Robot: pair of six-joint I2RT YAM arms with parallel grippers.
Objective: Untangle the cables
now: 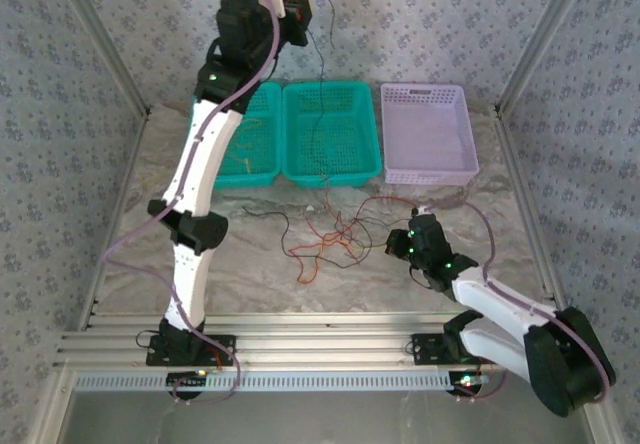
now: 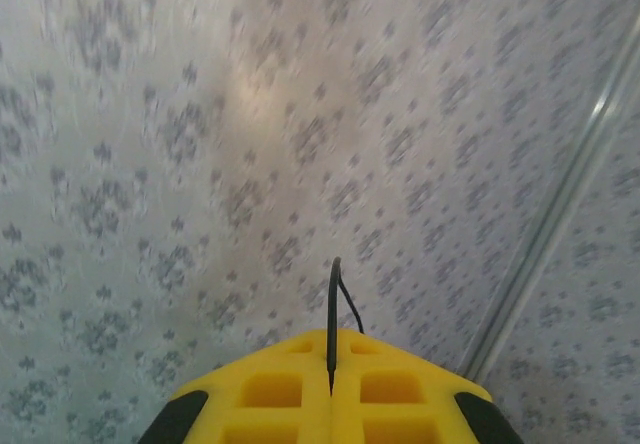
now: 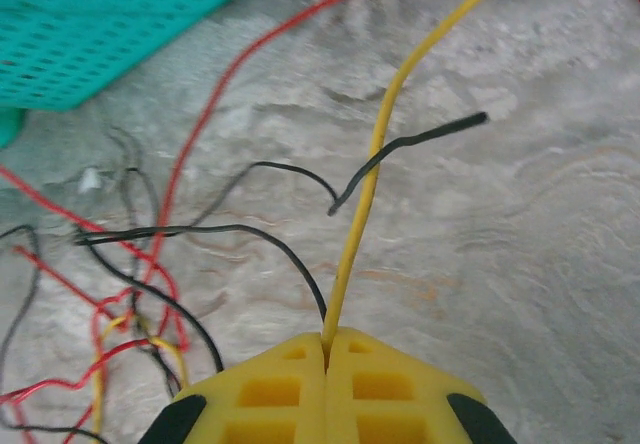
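Over the marble table point(image 1: 262, 286), clamped left gripper point(image 1: 297, 12) on a black cable point(image 2: 333, 304) at twelve o'clock, right gripper point(image 3: 326, 342) on a yellow cable point(image 3: 365, 194) at three o'clock of the tangle point(image 1: 330, 239).

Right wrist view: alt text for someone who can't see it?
Shut yellow fingers pinch a yellow cable that rises from their seam toward the top edge, a black cable running into the same seam. At left a tangle of red, black and yellow cables lies on the marble table; a teal basket sits top left.
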